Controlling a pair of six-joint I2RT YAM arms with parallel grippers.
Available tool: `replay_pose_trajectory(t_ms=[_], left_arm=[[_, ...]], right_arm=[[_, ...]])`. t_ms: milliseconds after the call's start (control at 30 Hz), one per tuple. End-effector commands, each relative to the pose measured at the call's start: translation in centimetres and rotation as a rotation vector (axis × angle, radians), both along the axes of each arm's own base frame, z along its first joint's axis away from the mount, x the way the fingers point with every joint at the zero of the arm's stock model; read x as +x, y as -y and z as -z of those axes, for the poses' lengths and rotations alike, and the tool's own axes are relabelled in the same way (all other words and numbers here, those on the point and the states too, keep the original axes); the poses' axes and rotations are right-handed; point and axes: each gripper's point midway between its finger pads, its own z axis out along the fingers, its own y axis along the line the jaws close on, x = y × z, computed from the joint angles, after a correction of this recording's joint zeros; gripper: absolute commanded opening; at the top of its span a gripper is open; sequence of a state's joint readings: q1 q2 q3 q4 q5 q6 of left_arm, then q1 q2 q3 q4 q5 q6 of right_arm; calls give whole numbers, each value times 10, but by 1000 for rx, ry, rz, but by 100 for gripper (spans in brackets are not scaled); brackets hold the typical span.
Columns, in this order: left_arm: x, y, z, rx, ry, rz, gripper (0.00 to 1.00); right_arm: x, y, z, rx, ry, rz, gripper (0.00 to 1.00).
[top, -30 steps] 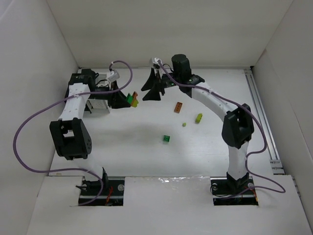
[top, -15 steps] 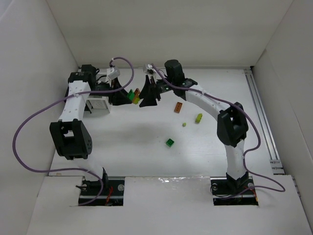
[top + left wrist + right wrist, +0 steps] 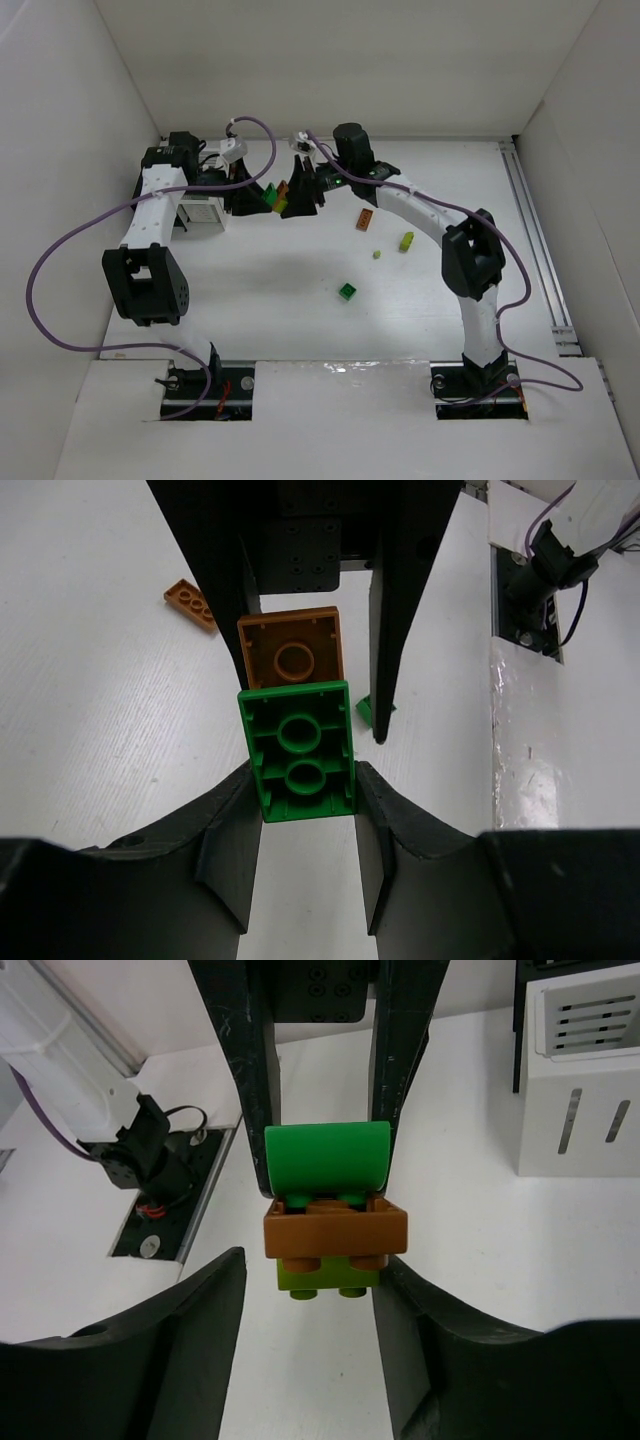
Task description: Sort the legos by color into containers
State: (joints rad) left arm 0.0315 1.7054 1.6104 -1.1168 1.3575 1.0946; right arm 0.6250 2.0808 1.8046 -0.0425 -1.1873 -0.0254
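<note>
- Legos: a cluster [image 3: 335, 1230] of three joined bricks sits between the two grippers, at the far left of the table [image 3: 300, 330].
- Cluster make-up, right wrist view: green brick [image 3: 298, 750] at one end, orange brick [image 3: 292, 658] in the middle, yellow-green brick [image 3: 328, 1278] at the other end.
- Left gripper [image 3: 305, 780]: closed onto the green brick, one finger pressed against each side. The rest of the cluster projects beyond the fingertips.
- Right gripper [image 3: 312, 1270]: parted, with its fingers straddling the orange brick from the opposite direction. A gap shows on one side of the brick. Contact on the other side cannot be confirmed.
- Both grippers point at each other, fingertips near one another.
- Loose pieces on the table, to the right of the cluster and well apart from one another:
- orange plate [image 3: 366, 218], nearest the right arm's forearm;
- yellow-green piece [image 3: 407, 240];
- small yellow-green stud [image 3: 377, 254];
- green piece [image 3: 347, 291], closest to the arm bases.
- White bin [image 3: 590, 1110]: on the table just beside the left gripper, slatted wall visible.
- Black bin [image 3: 580, 966]: against the white bin, only an edge in view.
- Bin contents cannot be determined.
</note>
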Motion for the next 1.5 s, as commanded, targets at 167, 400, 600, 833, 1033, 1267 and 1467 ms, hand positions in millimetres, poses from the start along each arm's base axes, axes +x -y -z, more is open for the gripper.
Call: replay_pose_trajectory(t_ms=[167,400,600,833,1033,1267,1467], left_arm=[[-8,6,-17,-49,52,25,21],[-9,6,-20,-49,61,25,46],[-5,6,-23,-50,61,21,51],[0,6,-24,-53,42,10,24],[3,4,-22,-34,37,-2,11],[10,-18,-25,-21,55,-71,11],[25,-46,-35,-31,53,-183,11]], right_arm=[[-10,-13,-33,80,82,-53,16],[-9,-11,-26,68,78,-25,0],[-8,-8,-27,60,92,17,0],[-4,-7,-23,52,108,45,0],[2,-3,-14,33,105,81,0],[18,21,-5,10,103,149,0],[23,39,4,-15,101,193,0]])
